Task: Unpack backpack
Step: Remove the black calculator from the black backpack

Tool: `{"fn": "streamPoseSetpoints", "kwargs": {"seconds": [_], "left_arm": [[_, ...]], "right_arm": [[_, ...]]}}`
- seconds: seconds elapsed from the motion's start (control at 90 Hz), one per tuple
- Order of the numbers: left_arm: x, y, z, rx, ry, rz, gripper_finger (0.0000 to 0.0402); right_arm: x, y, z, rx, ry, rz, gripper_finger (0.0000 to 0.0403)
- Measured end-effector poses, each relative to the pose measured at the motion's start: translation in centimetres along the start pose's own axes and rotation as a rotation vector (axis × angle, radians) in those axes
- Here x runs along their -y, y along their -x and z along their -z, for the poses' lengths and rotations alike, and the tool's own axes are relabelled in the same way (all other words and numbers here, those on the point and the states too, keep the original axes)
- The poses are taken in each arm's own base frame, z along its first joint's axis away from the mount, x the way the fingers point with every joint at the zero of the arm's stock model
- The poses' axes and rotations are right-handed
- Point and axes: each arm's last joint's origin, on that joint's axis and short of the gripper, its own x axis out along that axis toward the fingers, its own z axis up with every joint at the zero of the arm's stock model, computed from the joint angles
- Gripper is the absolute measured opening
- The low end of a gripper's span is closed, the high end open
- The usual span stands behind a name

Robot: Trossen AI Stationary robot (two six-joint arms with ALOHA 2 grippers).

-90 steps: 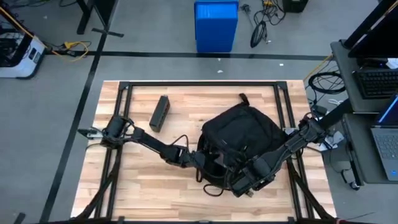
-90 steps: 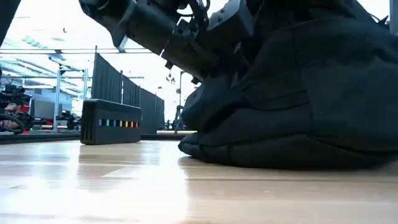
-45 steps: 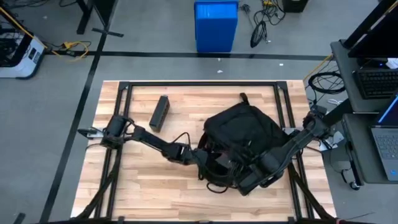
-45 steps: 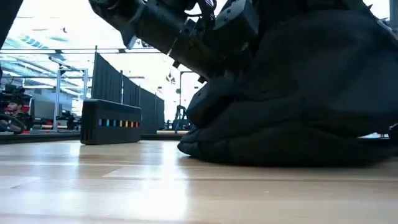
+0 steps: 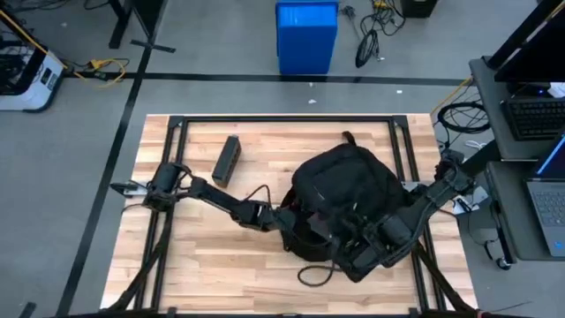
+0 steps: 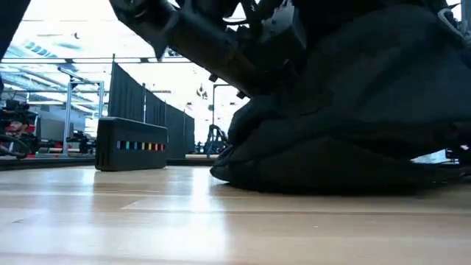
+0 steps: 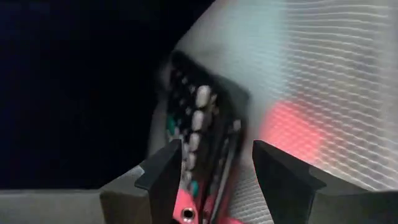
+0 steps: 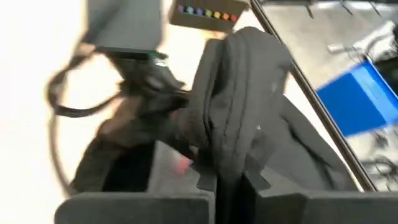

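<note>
The black backpack (image 5: 349, 181) lies on the wooden table, right of the middle, its opening toward the near left. My left gripper (image 5: 296, 221) reaches into that opening from the left. In the left wrist view it stands open (image 7: 217, 171), one finger on either side of a flat thing with rows of light buttons (image 7: 198, 127) that lies against pale mesh lining; whether they touch it I cannot tell. My right gripper (image 5: 357, 252) is at the backpack's near edge, shut on its fabric. A strap loop (image 5: 313, 275) lies on the table near it. My right gripper pinches a raised ridge of the backpack's black fabric (image 8: 229, 149) between its two fingers, at the near edge by the opening. The ridge runs away from the fingers, so they lie along it. In the low view the backpack's underside at the right (image 6: 441, 158) is off the table.
A black oblong box with a row of coloured dots (image 5: 227, 160) lies at the far left of the table. A black rail frame (image 5: 282, 121) borders the tabletop. Bare wood is left at the near left (image 5: 212, 265). A blue bin (image 5: 306, 35) stands on the floor beyond.
My left gripper has gone toward the table's right edge, deeper into the backpack's opening. My right gripper, still shut on the fabric, has moved slightly right, and the backpack has shifted with it, its near right underside lifting off the table.
</note>
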Motion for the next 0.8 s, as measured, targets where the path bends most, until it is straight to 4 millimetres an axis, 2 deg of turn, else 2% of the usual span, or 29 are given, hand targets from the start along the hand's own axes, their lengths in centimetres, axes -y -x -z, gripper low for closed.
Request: {"fn": "streamPoseSetpoints", "kwargs": {"seconds": [0.144,0.422,0.656,0.8], "left_arm": [[-0.5,-0.3,-0.2,0.055,0.004,0.039,0.0181],[-2.0,-0.1,-1.6,-0.012,-0.066,0.156,0.016],[-1.4,-1.1,-1.0,0.018,-0.066,0.231,0.016],[-1.1,-1.8,-0.4,-0.007,-0.071,0.21,0.016]], "right_arm": [[-0.3,0.3,0.1,0.006,0.007,-0.021,0.0],[-0.6,0.6,0.3,0.002,0.007,-0.046,0.0],[-0.6,0.6,0.3,-0.003,0.008,-0.05,0.0],[-0.6,0.6,0.2,-0.001,0.011,-0.054,0.0]]}}
